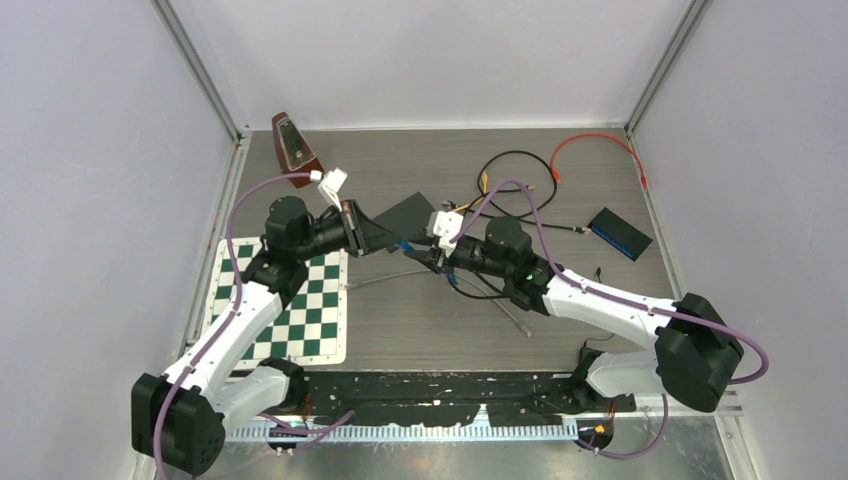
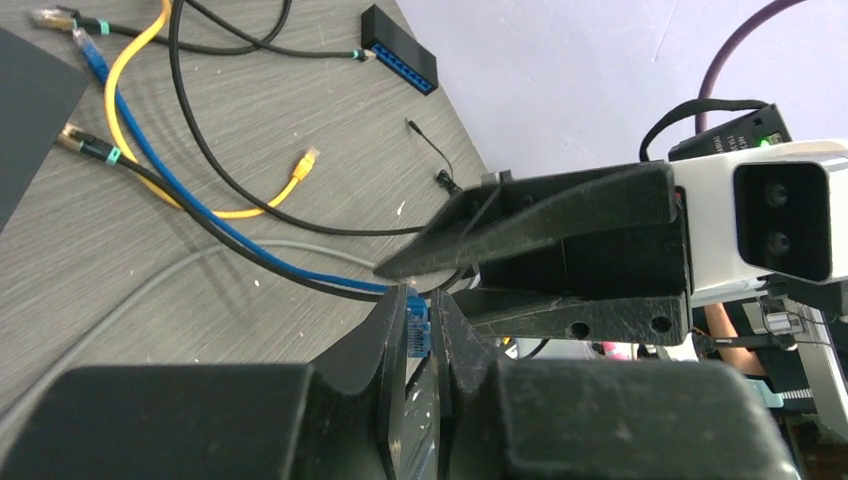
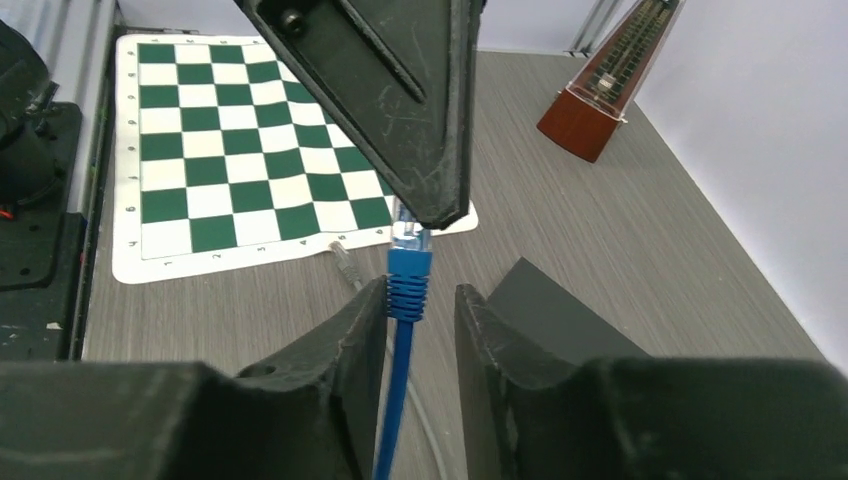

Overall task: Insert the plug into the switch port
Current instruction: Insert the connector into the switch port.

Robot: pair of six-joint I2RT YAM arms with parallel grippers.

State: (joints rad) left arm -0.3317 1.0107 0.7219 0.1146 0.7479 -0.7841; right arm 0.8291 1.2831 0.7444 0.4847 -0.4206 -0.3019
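Both arms were reached over table (image 1: 420,330) toward frame centre, wrists levelled, tips met above it. This was judged a mid-air handover for regrip. At right of frame, switch (image 1: 620,232) was seen flat, well apart from plug (image 3: 410,232); ports not yet approached. Plug's clear tip was pinched narrow by left claw (image 2: 420,312). Slightly parted right claw (image 3: 420,300) was noted: blue boot (image 3: 408,285) touched by one finger only, gap beside other. Cable (image 3: 395,400) was trailed downward.

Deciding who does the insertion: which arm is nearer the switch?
Right. The right arm has its forearm passing just on the near side of the switch. The left arm stands far off to its left, over the chessboard mat.
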